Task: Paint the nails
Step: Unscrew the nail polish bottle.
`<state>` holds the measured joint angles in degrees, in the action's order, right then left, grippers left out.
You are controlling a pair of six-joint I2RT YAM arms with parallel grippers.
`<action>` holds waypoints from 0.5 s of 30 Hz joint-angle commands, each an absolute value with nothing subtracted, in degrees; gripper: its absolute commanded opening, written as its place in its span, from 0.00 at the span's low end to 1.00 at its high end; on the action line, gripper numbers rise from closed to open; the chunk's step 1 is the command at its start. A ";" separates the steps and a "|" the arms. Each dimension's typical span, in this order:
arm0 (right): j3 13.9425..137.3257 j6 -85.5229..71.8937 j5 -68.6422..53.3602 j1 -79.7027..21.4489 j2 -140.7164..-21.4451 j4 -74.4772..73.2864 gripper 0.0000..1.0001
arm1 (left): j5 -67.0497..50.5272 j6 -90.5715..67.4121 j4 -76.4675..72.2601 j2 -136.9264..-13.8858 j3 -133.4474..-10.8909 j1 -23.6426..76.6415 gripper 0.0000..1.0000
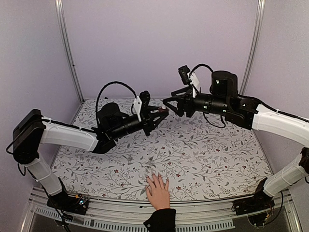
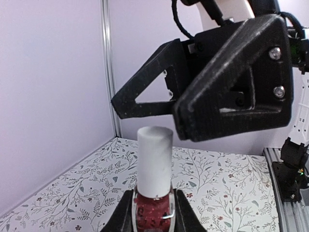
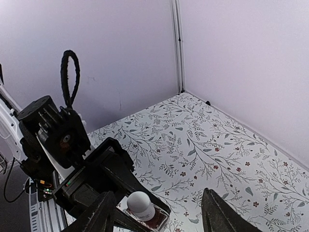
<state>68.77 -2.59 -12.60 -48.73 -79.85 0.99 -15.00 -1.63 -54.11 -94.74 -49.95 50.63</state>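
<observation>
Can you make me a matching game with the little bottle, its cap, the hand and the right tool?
Things:
1 bottle
2 cap
3 hand
4 right tool

Clues:
A white
B open, near the cap
C flat on the table, at its near edge
D dark red, held in the left tool

Pairs: 1-D, 2-A, 3-C, 4-B

**Colours and patterns.** Dark-red bottle (image 2: 153,212) with white cap (image 2: 154,162), in the black left gripper (image 1: 163,112). Above the cap is the right gripper (image 1: 167,102), matt black with fine pale speckling. Beneath both grippers lies the tablecloth (image 1: 207,154): white ground, grey-green leafy vines, small dark-red flowers. Walls (image 1: 159,43) beyond the grippers are pale lilac. Hand (image 1: 158,192) light-skinned, cuff (image 1: 159,220) black. The nails (image 1: 155,175) seem pale but are too small to judge.
</observation>
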 commanded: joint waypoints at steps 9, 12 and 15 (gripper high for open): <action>72.08 -8.72 -10.74 -48.78 -84.54 0.64 0.53 | -6.29 3.67 -51.09 -94.69 -51.55 52.44 0.00; 72.33 -9.18 -11.05 -48.82 -85.22 0.69 0.50 | -4.67 4.70 -50.41 -94.73 -51.70 52.77 0.00; 72.41 -9.49 -12.18 -48.78 -85.88 1.05 0.46 | -3.06 5.53 -49.76 -95.04 -51.98 53.06 0.00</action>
<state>70.24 -8.05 -11.22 -48.73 -84.88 0.47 -6.39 3.31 -50.57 -94.76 -50.15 51.99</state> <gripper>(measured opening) 0.483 0.203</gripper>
